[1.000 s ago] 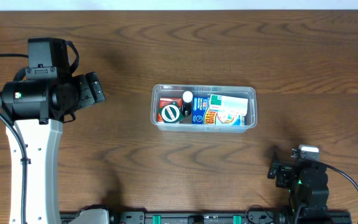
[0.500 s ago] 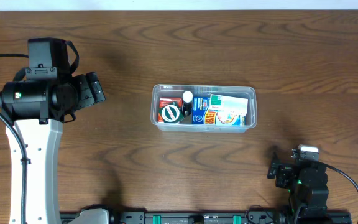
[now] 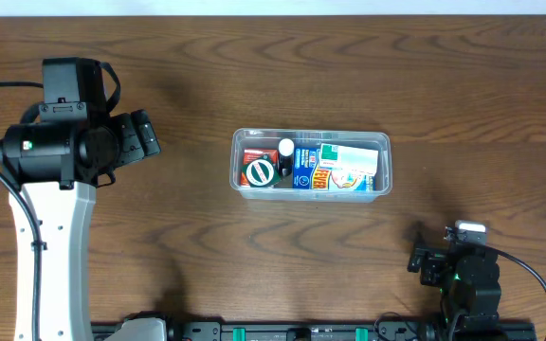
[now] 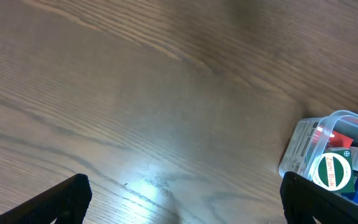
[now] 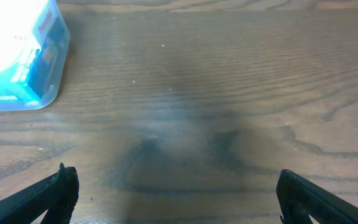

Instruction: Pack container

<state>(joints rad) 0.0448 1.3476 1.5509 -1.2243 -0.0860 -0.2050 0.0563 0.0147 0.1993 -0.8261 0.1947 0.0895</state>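
Observation:
The clear plastic container (image 3: 378, 142) sits at the table's middle. It holds a red box with a green round lid (image 3: 259, 170), a dark bottle with a white cap (image 3: 285, 148), a blue box (image 3: 304, 168) and a white-and-green box (image 3: 353, 166). My left gripper (image 3: 147, 133) is open and empty, raised well to the left of the container. Its view shows the container's end (image 4: 303, 146) at the right edge. My right gripper (image 3: 423, 261) is open and empty near the front edge, below the container's right end. Its view shows a container corner (image 5: 42, 93) at top left.
The table is dark brown wood (image 3: 349, 76). The left arm's white link (image 3: 55, 246) runs down the left side. The right arm's base (image 3: 467, 284) sits at the front right edge.

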